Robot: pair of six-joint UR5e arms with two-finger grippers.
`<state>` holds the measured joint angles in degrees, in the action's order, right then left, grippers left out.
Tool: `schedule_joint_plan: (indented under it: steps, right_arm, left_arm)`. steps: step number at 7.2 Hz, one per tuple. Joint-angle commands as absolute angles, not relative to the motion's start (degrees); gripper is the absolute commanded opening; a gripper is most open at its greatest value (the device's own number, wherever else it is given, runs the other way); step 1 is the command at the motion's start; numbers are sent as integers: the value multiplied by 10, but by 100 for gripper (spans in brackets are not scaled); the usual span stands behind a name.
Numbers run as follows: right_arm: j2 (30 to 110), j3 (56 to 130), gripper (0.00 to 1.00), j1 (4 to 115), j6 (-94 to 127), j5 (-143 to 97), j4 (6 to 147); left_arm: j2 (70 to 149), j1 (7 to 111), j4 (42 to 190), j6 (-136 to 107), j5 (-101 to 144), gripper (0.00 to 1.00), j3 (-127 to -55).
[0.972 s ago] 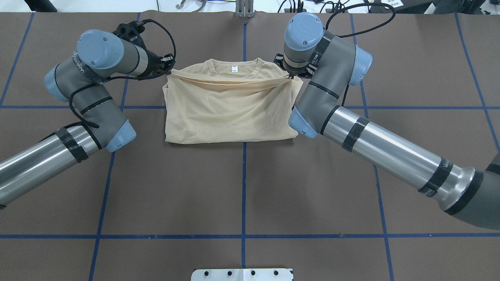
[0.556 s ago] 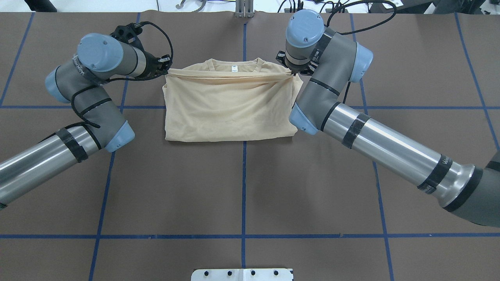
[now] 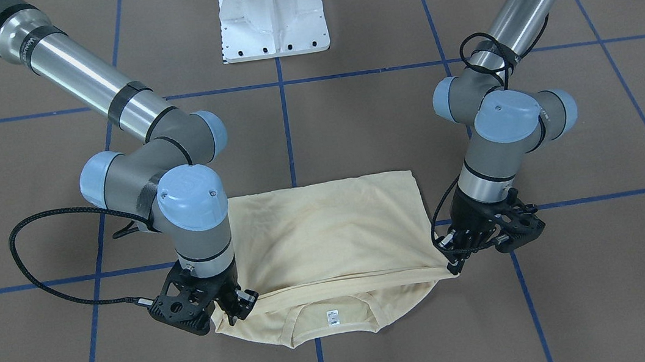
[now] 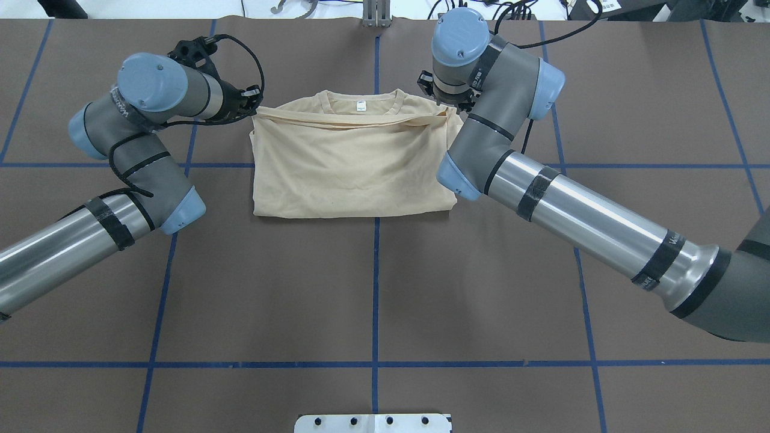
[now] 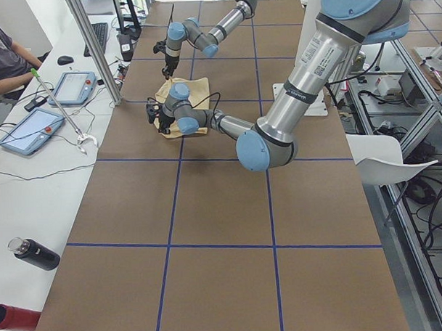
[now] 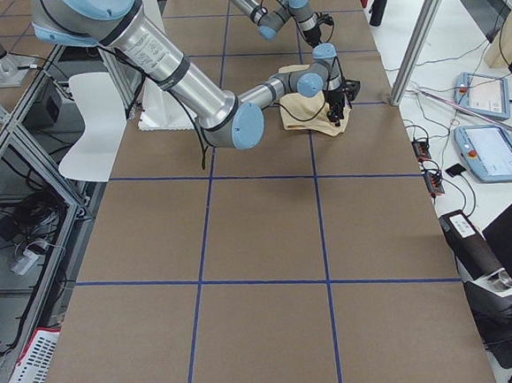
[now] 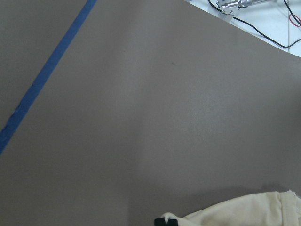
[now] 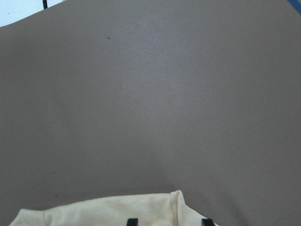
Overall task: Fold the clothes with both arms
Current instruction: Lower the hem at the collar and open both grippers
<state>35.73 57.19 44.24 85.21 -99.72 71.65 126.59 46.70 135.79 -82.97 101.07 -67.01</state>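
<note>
– On the table (image 3: 354, 140), where does the garment lie?
– Finding one: the T-shirt (image 3: 329, 235) lies across the centre line, well away from my base (image 3: 272, 15). It is doubled over, and the upper layer's edge stops just short of the collar, with the neck label (image 3: 332, 316) showing.
– Left gripper?
– My left gripper (image 3: 454, 261) sits at one corner of that edge, fingers together, pinching the cloth.
– Right?
– My right gripper (image 3: 233, 307) sits at the opposite corner. Its wrist camera shows the fingertips (image 8: 132, 221) standing apart, the cloth's edge lying between them.
</note>
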Motion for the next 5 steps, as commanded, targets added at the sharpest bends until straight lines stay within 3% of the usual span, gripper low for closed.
schedule_joint_plan:
  steps: [1,3,5]
  right_arm:
    - [347,566,81,460,858,-1003,717]
    - [385,638,81,466,873,-1018,715]
    - [514,805,83,421,924,-1021,691]
  left_arm:
    - [1266,482,1377,-830,1012,35,-661]
    - [1273,506,1377,-829,1019,35,-669]
    - [1270,510,1379,-829,1046,39,-698]
